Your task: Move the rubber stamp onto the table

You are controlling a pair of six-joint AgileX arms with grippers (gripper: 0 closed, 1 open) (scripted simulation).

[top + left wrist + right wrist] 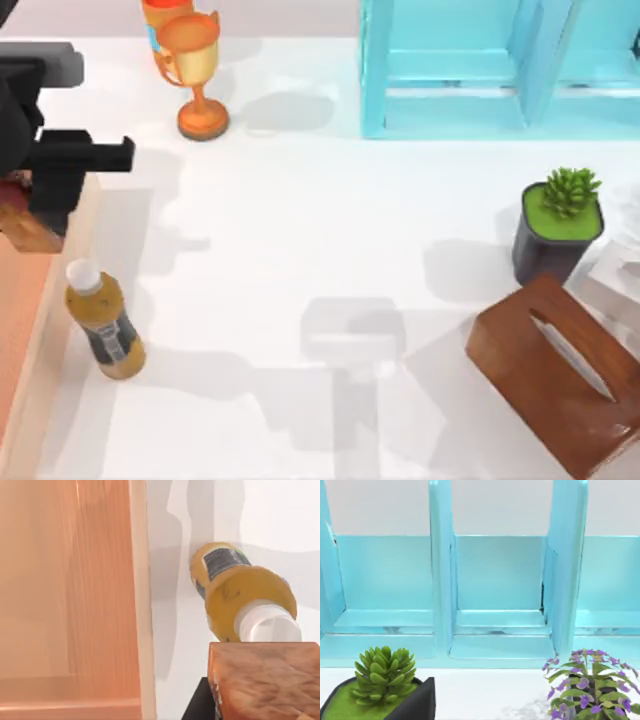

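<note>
The rubber stamp (28, 228), a tan-brown wooden block with a dark red top, hangs over the right rim of the orange-brown tray (20, 330) at the table's left side. My left gripper (40, 205) is shut on it from above. In the left wrist view the stamp's wooden body (265, 680) sits close up, with a dark finger (200, 705) against its side, above the tray's rim (142, 605) and the white table (280, 515). The open white table (300, 230) lies just right of the tray.
An amber bottle with a white cap (105, 325) (240, 595) stands beside the tray, right by the stamp. A gold trophy (197, 70) is at the back left and a light-blue shelf (490, 70) (500, 580) at the back right. At the right are a potted succulent (558, 225) (380, 690), a purple-flowered plant (585, 690) and a wooden tissue box (560, 390).
</note>
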